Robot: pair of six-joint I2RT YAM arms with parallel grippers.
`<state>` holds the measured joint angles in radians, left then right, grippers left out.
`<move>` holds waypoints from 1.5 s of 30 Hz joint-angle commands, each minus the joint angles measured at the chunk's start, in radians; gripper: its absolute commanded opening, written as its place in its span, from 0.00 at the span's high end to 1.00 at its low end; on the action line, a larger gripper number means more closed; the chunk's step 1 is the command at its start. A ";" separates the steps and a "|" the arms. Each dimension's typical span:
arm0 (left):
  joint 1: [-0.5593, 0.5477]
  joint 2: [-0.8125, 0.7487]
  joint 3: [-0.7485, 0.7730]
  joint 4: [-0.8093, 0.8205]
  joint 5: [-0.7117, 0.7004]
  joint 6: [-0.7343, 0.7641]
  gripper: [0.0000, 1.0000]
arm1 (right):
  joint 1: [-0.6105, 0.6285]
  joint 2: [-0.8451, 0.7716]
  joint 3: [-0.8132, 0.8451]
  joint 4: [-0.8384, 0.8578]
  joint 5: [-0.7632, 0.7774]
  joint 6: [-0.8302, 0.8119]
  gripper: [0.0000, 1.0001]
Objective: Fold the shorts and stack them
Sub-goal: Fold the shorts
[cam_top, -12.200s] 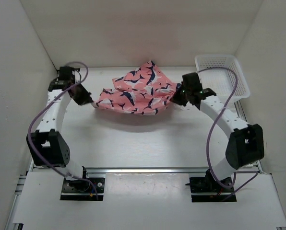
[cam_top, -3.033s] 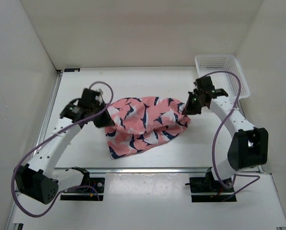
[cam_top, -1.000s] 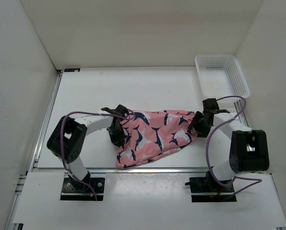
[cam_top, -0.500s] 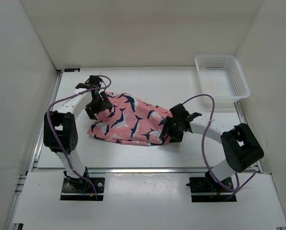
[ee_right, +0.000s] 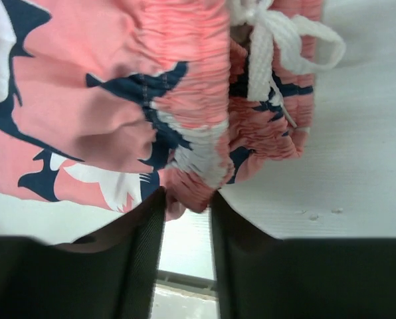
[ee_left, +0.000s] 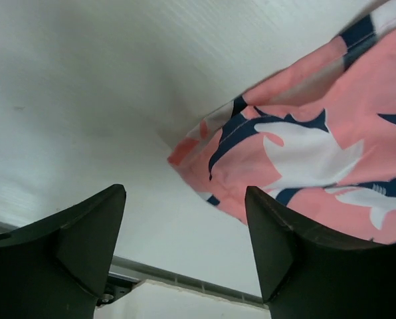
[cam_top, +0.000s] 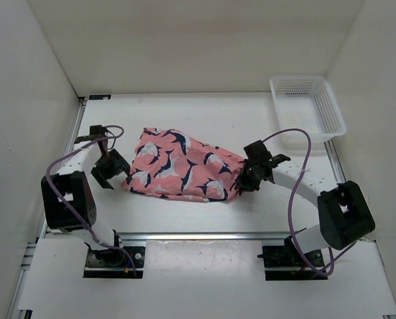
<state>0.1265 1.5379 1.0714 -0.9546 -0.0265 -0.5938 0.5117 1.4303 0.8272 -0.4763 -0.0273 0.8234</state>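
Observation:
The coral-pink shorts (cam_top: 181, 169) with navy-and-white whale prints lie folded in a wedge across the middle of the table. My left gripper (cam_top: 109, 173) stands open just left of their left edge, not touching. In the left wrist view the fingers (ee_left: 92, 232) are spread wide, with a hem corner of the shorts (ee_left: 304, 133) beyond them. My right gripper (cam_top: 246, 178) is at the right end of the shorts. In the right wrist view the right gripper (ee_right: 185, 199) pinches the gathered waistband (ee_right: 198, 166), beside the white drawstring (ee_right: 271, 40).
A white mesh basket (cam_top: 297, 79) stands at the back right corner. White walls enclose the table on three sides. A metal rail (cam_top: 204, 234) runs along the near edge, between the tabletop and both arm bases.
My left gripper has opened, let go of the shorts' left end and drawn back to the left. The right gripper has closed on the waistband end. The shorts now lie closer to the near edge.

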 commanded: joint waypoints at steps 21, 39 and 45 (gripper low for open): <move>-0.011 0.010 0.200 -0.019 0.120 0.022 0.90 | -0.090 -0.087 0.271 -0.142 0.029 -0.113 1.00; -0.096 0.013 -0.053 0.056 0.126 -0.018 0.57 | -0.266 -0.096 -0.009 -0.094 0.018 -0.184 0.68; -0.096 -0.010 0.037 0.044 0.117 -0.009 0.48 | -0.275 -0.065 -0.019 -0.074 -0.023 -0.198 0.24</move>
<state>0.0280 1.5864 1.0370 -0.9333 0.1085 -0.6098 0.2466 1.3525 0.8001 -0.5777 -0.0273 0.6472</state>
